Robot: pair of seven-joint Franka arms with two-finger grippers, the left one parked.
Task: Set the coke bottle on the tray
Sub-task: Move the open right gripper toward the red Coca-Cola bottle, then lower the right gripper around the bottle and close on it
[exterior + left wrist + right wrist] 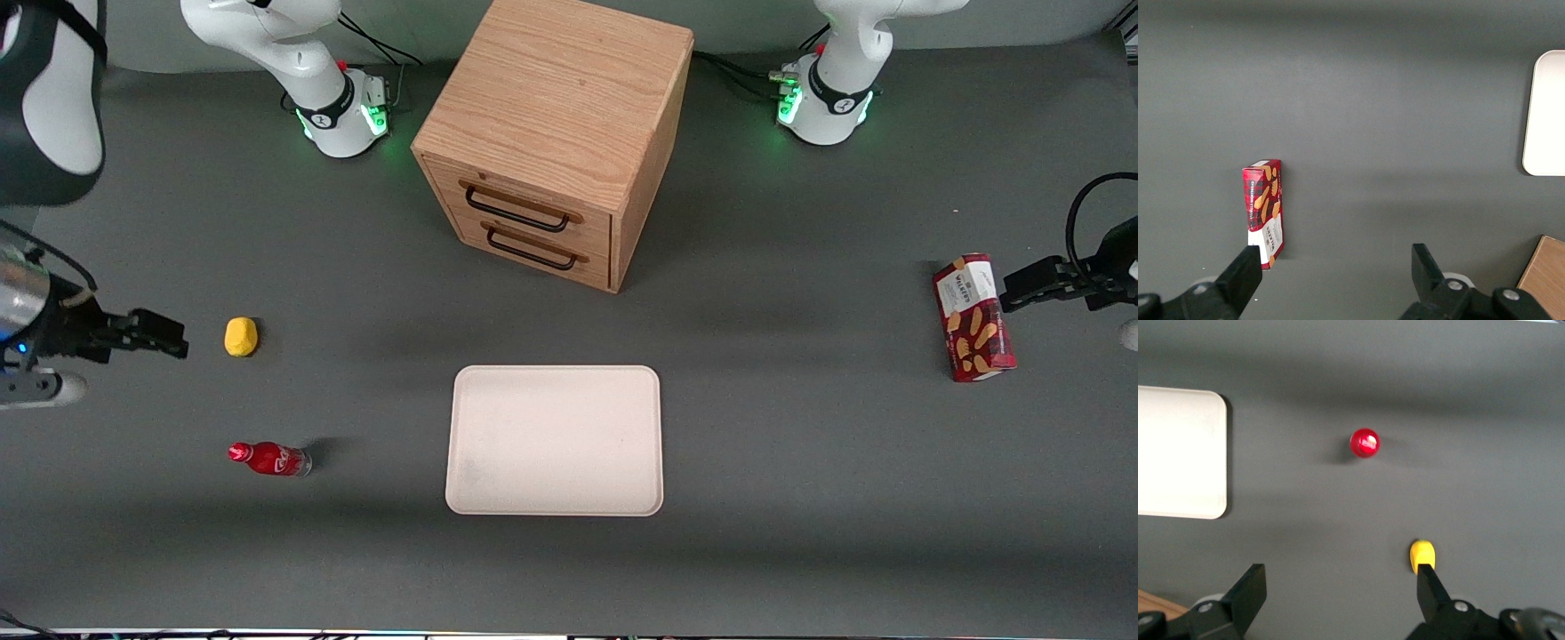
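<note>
Standing upright, coke bottle (268, 459) lies well apart from open hand (1338, 590).

A: Gripper (173, 338) hangs at the working arm's end with fingers spread; a yellow lump (241, 337) is just beside it.

B: Bottle (268, 459) stands alone, nearer the front camera, bare mat between it and the tray (556, 440).

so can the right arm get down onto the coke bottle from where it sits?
Probably yes. The coke bottle stands upright on bare table, apart from the yellow object and the tray. The pincer is open, hovering near the yellow object, with nothing between it and the bottle.
</note>
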